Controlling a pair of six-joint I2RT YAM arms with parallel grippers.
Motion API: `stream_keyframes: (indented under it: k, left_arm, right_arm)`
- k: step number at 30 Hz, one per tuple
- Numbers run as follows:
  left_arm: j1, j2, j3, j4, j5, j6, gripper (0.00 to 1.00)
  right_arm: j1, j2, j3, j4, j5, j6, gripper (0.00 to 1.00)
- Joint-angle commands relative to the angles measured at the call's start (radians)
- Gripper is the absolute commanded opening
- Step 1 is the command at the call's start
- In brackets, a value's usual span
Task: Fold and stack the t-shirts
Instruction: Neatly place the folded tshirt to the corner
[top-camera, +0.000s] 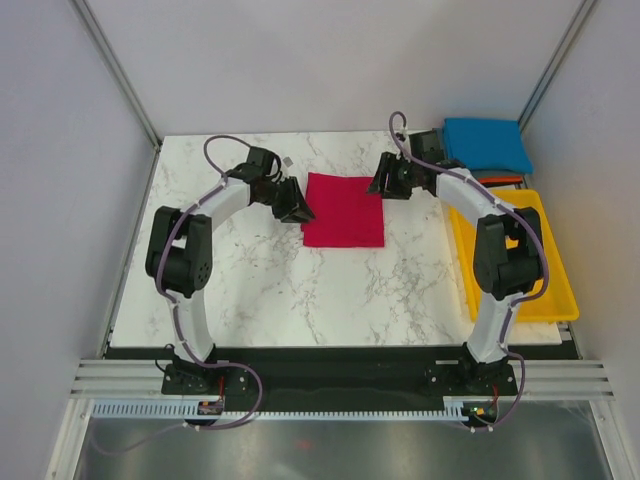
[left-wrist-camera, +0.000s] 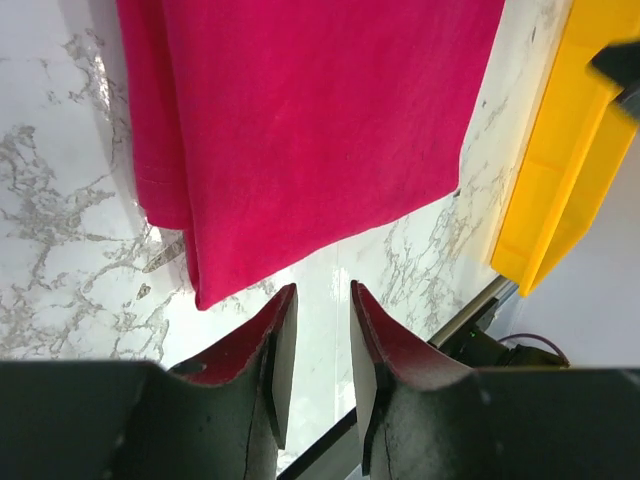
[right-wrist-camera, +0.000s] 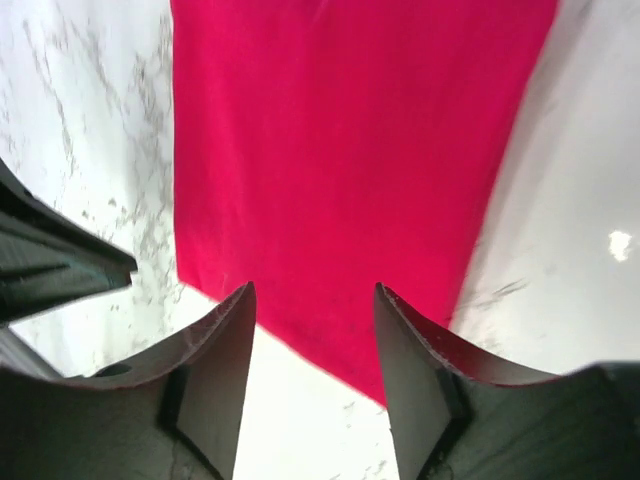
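Note:
A crimson-red t-shirt (top-camera: 344, 209) lies folded into a flat rectangle at the middle back of the marble table; it also shows in the left wrist view (left-wrist-camera: 320, 130) and the right wrist view (right-wrist-camera: 350, 160). My left gripper (top-camera: 297, 206) is at the shirt's left edge, empty, with a narrow gap between its jaws (left-wrist-camera: 320, 300). My right gripper (top-camera: 383, 182) is at the shirt's upper right corner, open and empty (right-wrist-camera: 315, 300). A bright blue folded t-shirt (top-camera: 487, 144) lies at the back right. An orange edge (top-camera: 500, 180) shows under it.
A yellow plastic tray (top-camera: 560, 290) stands along the table's right side; it also shows in the left wrist view (left-wrist-camera: 560, 170). Grey walls close in the left, back and right. The table (top-camera: 300, 300) has a black front edge.

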Motion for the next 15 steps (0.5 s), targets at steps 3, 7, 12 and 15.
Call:
stream_keyframes:
  k: [3, 7, 12, 15]
  left_arm:
    - [-0.001, 0.076, 0.03, -0.019, 0.042, 0.054, 0.35]
    - [0.01, 0.142, 0.047, -0.022, 0.018, 0.062, 0.34]
    - [0.041, 0.21, 0.11, -0.065, -0.079, 0.052, 0.34]
    - [0.062, 0.248, 0.199, -0.111, -0.101, 0.051, 0.34]
  right_arm:
    - [-0.049, 0.194, 0.3, -0.181, 0.022, -0.134, 0.64]
    - [-0.07, 0.264, 0.409, -0.206, 0.026, -0.176, 0.7]
    - [-0.098, 0.345, 0.487, -0.206, 0.034, -0.225, 0.72]
    - [-0.124, 0.382, 0.504, -0.206, 0.01, -0.239, 0.73]
